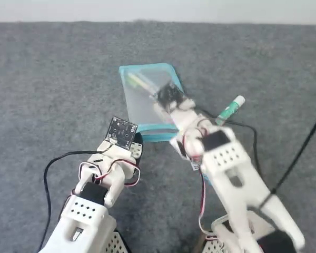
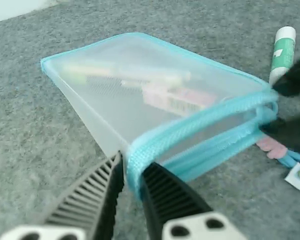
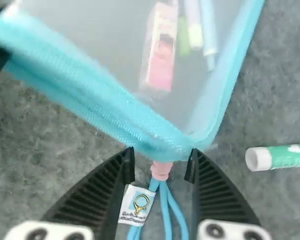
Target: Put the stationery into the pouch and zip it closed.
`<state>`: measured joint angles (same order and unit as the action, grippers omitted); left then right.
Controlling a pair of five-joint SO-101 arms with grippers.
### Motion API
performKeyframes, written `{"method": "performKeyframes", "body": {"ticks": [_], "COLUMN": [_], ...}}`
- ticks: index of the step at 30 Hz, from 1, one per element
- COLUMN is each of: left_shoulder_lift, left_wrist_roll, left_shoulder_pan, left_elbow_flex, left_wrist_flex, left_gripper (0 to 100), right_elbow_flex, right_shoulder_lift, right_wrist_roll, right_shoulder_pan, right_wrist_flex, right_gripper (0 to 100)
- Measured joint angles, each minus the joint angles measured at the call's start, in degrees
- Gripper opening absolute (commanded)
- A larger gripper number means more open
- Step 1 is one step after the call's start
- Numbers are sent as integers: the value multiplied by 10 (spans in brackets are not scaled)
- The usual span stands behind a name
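The translucent pouch [image 1: 145, 97] with a teal zipper border lies at the table's centre. A pink item [image 3: 159, 55] and pens [image 3: 197, 25] show through its wall. My left gripper [image 2: 132, 167] is shut on the teal zipper edge at the pouch's near left corner. My right gripper [image 3: 160, 154] is open at the pouch's near right corner, with its fingers on either side of the pink zipper pull [image 3: 160, 172] and its blue cord. The fingers do not touch the pull. A green and white glue stick [image 1: 230, 109] lies on the carpet to the right of the pouch.
Grey carpet [image 1: 52, 79] covers the table around the pouch. A white tag [image 3: 135, 206] hangs on the blue cord. Black cables [image 1: 300, 153] run along the right arm, close to the glue stick.
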<state>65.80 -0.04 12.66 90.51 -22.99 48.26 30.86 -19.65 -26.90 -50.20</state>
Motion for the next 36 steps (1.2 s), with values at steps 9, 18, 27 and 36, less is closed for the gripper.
{"method": "performKeyframes", "body": {"ticks": [9, 18, 27, 36], "left_shoulder_lift": [0, 0, 0, 0], "left_wrist_roll": [0, 0, 0, 0], "left_shoulder_pan": [0, 0, 0, 0], "left_elbow_flex": [0, 0, 0, 0], "left_wrist_flex": [0, 0, 0, 0], "left_gripper": [12, 12, 12, 12], "right_elbow_flex": [16, 32, 32, 79], "right_shoulder_lift": [32, -28, -73, 47], "right_wrist_roll": [-81, -178, -185, -185], "right_shoulder_pan": [0, -1, 4, -48], "right_wrist_flex": [54, 138, 179, 96], "right_gripper": [178, 177, 177, 177]}}
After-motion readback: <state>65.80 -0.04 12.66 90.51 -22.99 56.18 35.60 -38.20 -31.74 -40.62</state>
